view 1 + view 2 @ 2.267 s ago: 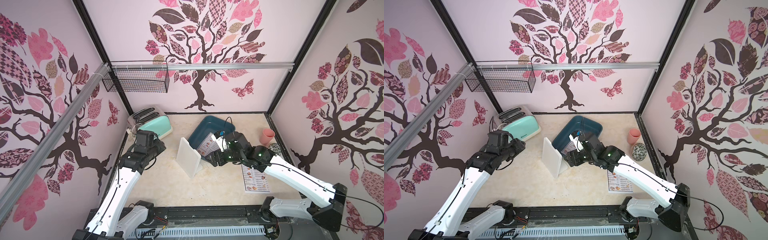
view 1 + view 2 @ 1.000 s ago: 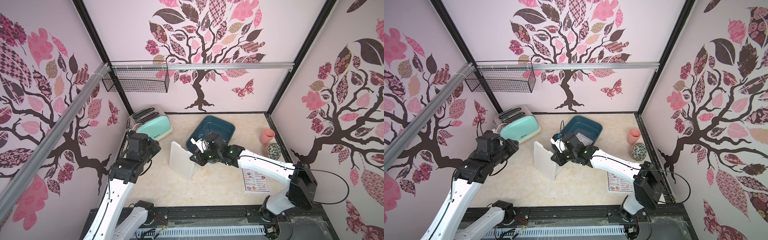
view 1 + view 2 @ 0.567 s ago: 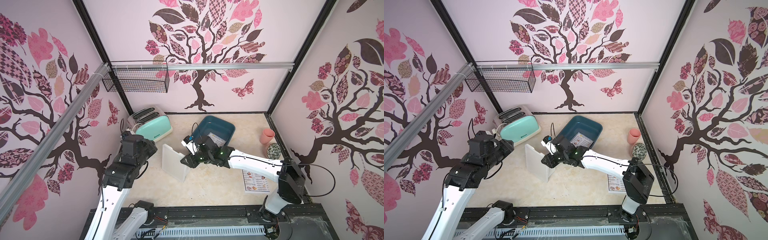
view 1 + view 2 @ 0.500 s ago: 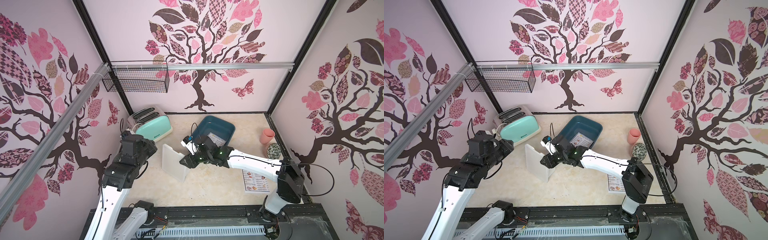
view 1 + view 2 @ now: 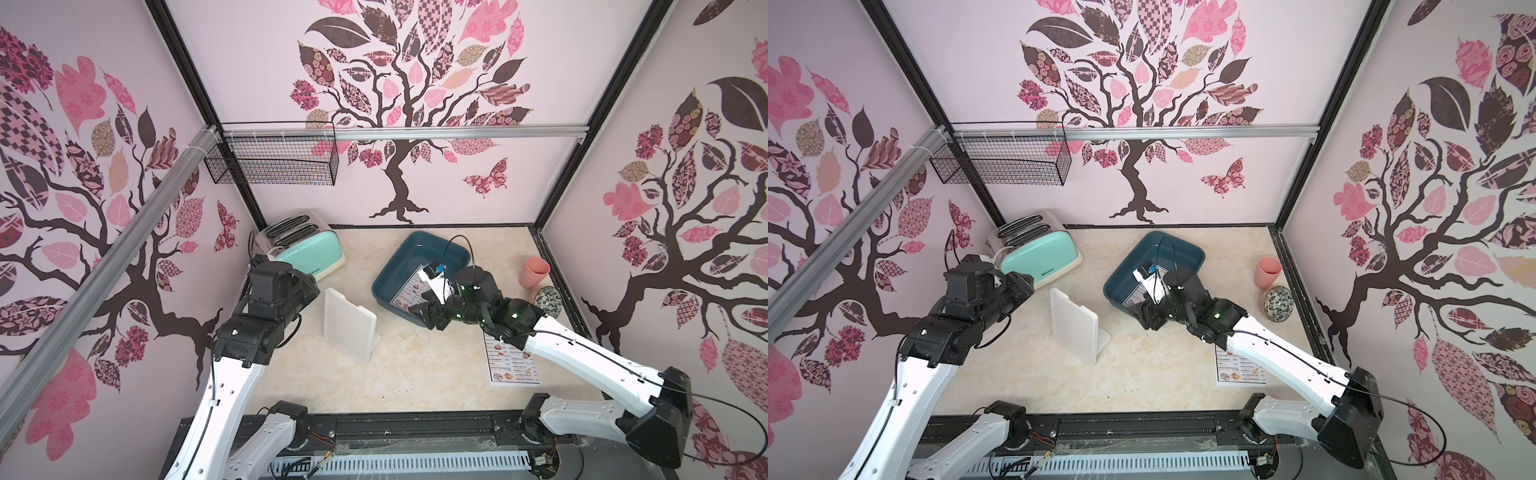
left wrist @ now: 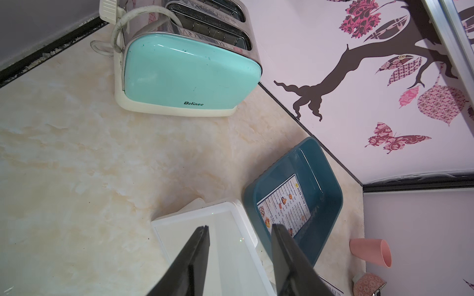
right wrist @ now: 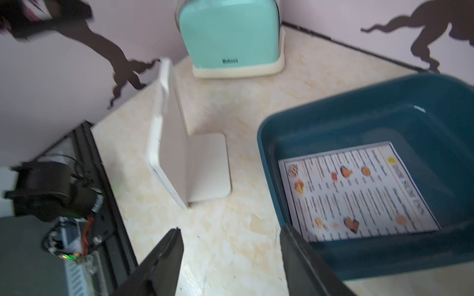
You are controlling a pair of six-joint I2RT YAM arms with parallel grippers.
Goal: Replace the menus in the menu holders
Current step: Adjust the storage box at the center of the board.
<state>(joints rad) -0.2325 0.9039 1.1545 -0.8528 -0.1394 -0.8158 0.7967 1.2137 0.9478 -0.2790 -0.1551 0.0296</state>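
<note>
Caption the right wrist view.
Right gripper, jaws open, beside the teal tub holding a menu; menu holder stands upright nearby.

"Belinee" on toaster [image 6: 189,77], "DIM SUM INN" on menu [image 6: 282,205]

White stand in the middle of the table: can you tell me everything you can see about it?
The white frosted plastic stand is a thin flat panel with rounded corners, standing upright on a flat foot that sticks out toward the dark teal tub. It looks blank, with no paper showing in it. It rests on the beige marble-look tabletop, between the mint green toaster and the tub, apart from both. Nothing seems to grip it.
</note>
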